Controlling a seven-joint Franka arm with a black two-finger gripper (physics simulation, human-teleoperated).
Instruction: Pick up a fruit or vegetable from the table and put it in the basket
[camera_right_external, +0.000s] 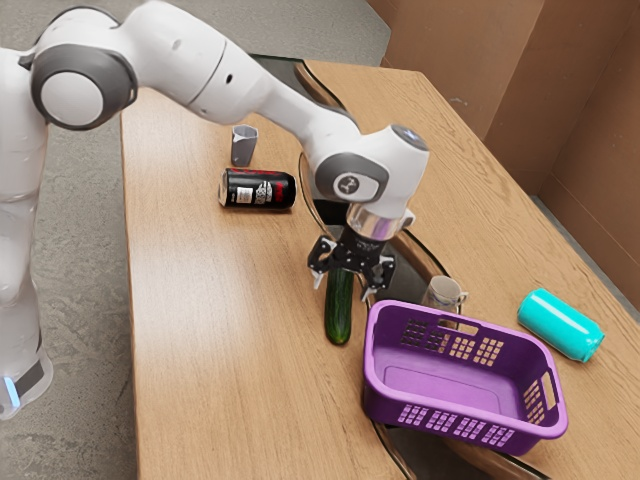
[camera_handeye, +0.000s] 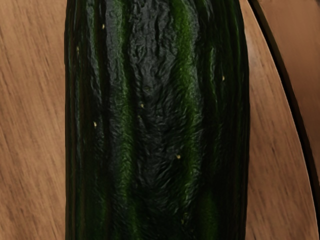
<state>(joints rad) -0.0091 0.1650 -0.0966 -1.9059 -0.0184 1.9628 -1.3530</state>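
Note:
My gripper (camera_right_external: 343, 285) is open over the upper part of a dark green cucumber (camera_right_external: 339, 318), one finger on each side of it. Gaps show between the fingers and the cucumber, which lies lengthwise on the table (camera_right_external: 215, 350). Seen from my wrist, the ridged cucumber (camera_handeye: 157, 120) is large and close under the hand, with wood grain on both sides. The purple basket (camera_right_external: 455, 388) stands just beside the cucumber, toward the exterior view's right, and holds nothing visible.
A clear mug (camera_right_external: 443, 293) stands right behind the basket. Toward the exterior view's right lies a turquoise can (camera_right_external: 561, 325). A black can (camera_right_external: 258, 189) lies on its side farther back, near a small grey cup (camera_right_external: 244, 146).

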